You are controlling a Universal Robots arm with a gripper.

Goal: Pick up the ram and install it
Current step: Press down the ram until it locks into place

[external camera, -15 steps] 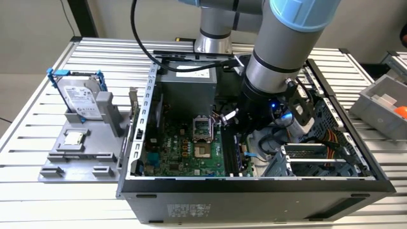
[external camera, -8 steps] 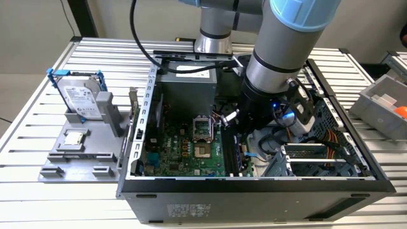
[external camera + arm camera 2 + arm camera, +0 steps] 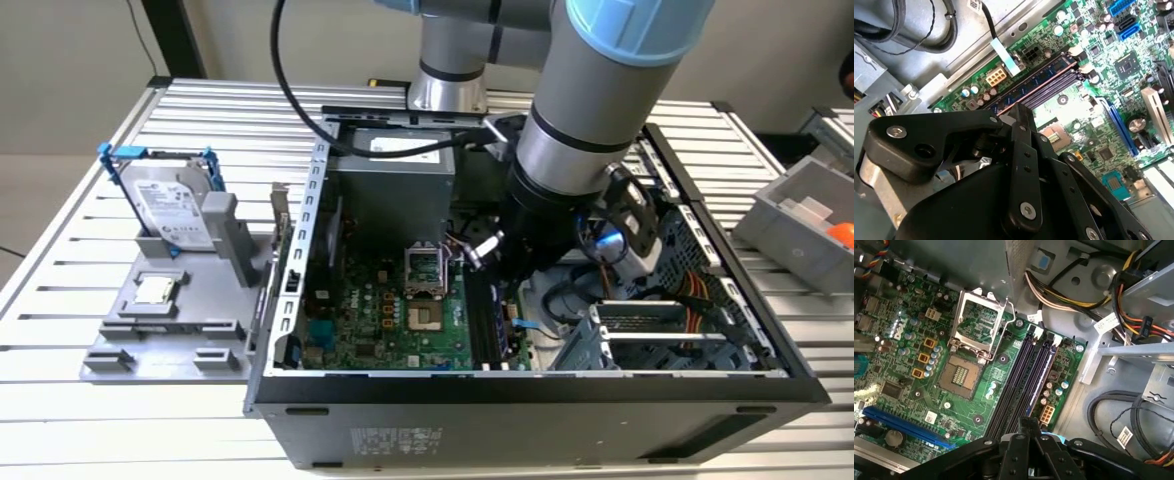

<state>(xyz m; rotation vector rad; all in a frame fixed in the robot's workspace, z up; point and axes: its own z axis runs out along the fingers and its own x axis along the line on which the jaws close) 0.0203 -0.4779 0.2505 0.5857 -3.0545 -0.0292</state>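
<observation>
The ram (image 3: 1046, 80) is a thin blue-green stick with dark chips. It stands edge-up in the outermost memory slot of the motherboard (image 3: 1089, 115), next to one empty dark slot (image 3: 1019, 375). In the first wrist view the ram (image 3: 1045, 367) runs away from the fingertips. My gripper (image 3: 1021, 107) sits on the stick's top edge, fingers closed together on it. In the exterior view the gripper (image 3: 497, 270) reaches down inside the open computer case (image 3: 534, 395), over the slots at the board's right side. The stick's near end is hidden under the gripper (image 3: 1029, 424).
An open CPU socket (image 3: 961, 375) with its raised bracket (image 3: 981, 320) lies beside the slots. Cable bundles (image 3: 1064, 295) and a drive cage (image 3: 654, 335) crowd the other side. Outside the case, on the exterior view's left, stand a hard drive (image 3: 167, 205) and a CPU chip (image 3: 158, 290).
</observation>
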